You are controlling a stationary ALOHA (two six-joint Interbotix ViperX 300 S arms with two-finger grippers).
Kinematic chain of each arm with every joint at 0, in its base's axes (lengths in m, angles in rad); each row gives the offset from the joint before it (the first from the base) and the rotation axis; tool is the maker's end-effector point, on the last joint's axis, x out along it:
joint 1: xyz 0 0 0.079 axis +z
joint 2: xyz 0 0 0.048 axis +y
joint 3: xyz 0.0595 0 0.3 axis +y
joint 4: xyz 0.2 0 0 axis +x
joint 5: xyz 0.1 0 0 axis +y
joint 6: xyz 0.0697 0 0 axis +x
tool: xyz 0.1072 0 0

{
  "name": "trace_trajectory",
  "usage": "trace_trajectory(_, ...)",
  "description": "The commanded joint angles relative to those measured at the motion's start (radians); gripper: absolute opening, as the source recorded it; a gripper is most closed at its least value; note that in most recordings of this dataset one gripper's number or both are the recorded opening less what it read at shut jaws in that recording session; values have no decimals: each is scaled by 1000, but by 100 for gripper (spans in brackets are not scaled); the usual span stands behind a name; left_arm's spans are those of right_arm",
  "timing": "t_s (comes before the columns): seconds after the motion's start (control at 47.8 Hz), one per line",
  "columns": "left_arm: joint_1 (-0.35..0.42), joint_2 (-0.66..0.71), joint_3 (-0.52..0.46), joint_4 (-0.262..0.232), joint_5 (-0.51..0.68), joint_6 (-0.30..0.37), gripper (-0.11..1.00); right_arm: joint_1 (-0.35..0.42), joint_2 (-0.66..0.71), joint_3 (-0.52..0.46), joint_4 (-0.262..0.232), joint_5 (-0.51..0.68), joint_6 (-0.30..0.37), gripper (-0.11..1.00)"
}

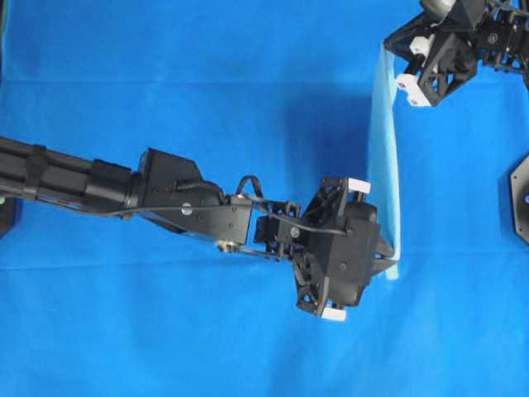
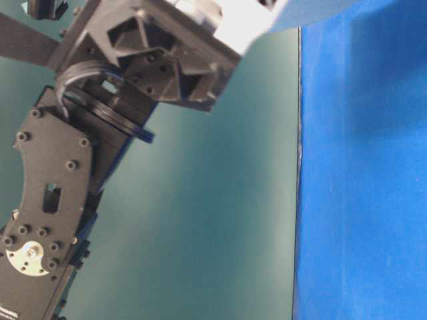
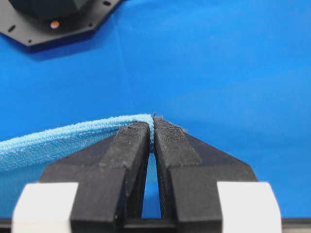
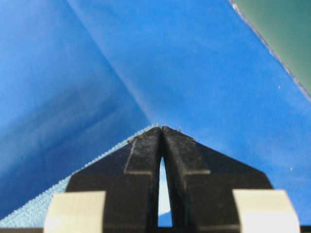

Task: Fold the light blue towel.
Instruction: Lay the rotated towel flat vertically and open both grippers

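Pinching one corner of the light blue towel [image 3: 73, 138] in the shut left gripper [image 3: 153, 127]; clamping the other corner in the shut right gripper [image 4: 161, 130]; holding the cloth lifted and stretched above the blue table cover, probably for carrying the edge over.

Robot lab bench or test cell, not a lived-in room. Work surface draped wall to wall in a royal-blue cloth [image 1: 207, 331], which lies flat; a fold crease in it shows in the right wrist view. Beyond the cloth's edge, a plain dark green panel [image 2: 213, 220]. Two black robot arms, one [image 1: 124, 190] reaching in from the left, the other [image 1: 463, 41] at top right, with bolted plates and exposed cabling. A black octagonal mounting base [image 1: 519, 198] sits at the right edge. No furniture or household goods in view.
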Motion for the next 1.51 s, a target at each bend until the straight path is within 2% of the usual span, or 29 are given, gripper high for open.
trace_trajectory(0.0,-46,-37,9,-3,3,-8,3,-32,21,-17,-8,-21,2,2)
trace_trajectory(0.147,-46,-81,121,-6,-11,-52,3,-28,153,-44,-8,-109,2,2)
trace_trajectory(0.293,-52,-133,261,-8,-80,-103,3,-8,307,-110,-8,-213,0,2)
trace_trajectory(0.461,-60,-199,440,-9,-192,-219,3,31,453,-218,-9,-268,-11,2)
trace_trajectory(0.565,-64,-219,514,-9,-236,-268,3,49,505,-279,-12,-270,-17,2)
trace_trajectory(0.754,-64,-224,566,-8,-282,-279,3,51,515,-293,-17,-275,-20,2)
trace_trajectory(1.152,-32,-206,554,-9,-305,-284,3,55,515,-290,-58,-307,-21,3)
trace_trajectory(1.215,-26,-206,554,-8,-304,-288,3,55,515,-290,-60,-304,-21,6)
trace_trajectory(1.257,-26,-207,554,-9,-299,-290,8,55,515,-290,-60,-301,-20,18)
trace_trajectory(1.298,-26,-209,557,-9,-295,-288,18,55,515,-288,-60,-296,-20,31)
trace_trajectory(1.382,-26,-216,561,-9,-282,-288,44,55,512,-287,-60,-278,-20,55)
trace_trajectory(1.445,-26,-229,563,-8,-264,-288,62,55,512,-285,-60,-262,-20,66)
trace_trajectory(1.487,-23,-236,565,-9,-252,-287,73,55,511,-287,-61,-258,-20,67)
